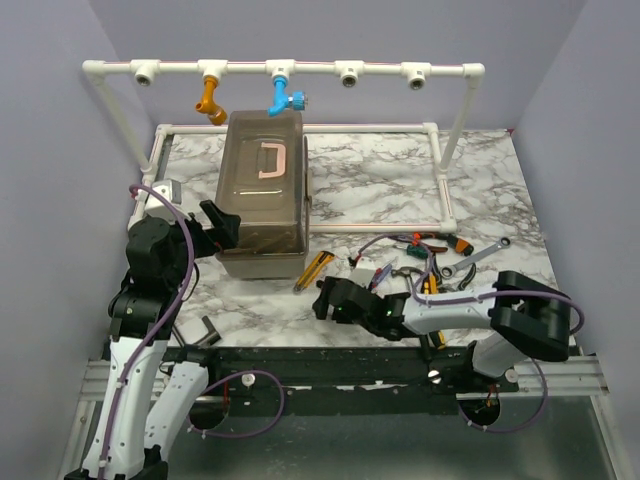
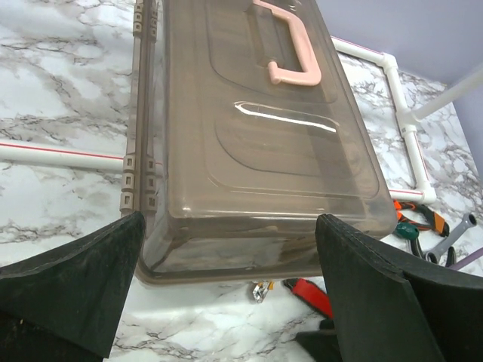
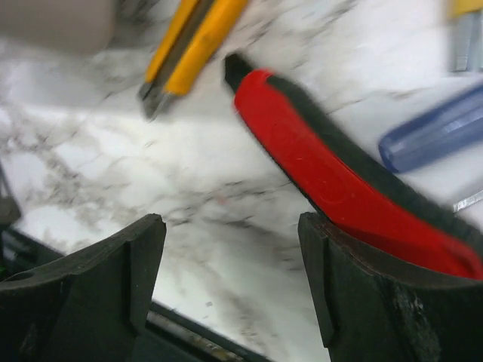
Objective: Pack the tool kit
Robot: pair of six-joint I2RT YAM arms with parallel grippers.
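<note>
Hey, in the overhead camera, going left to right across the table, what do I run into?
left pincer → toolbox → yellow knife → wrench

Before the left gripper: smoky brown toolbox lid, pink handle. Before the right gripper: red-and-black tool handle, yellow-and-black utility knife, grey-veined white marble tabletop.
</note>
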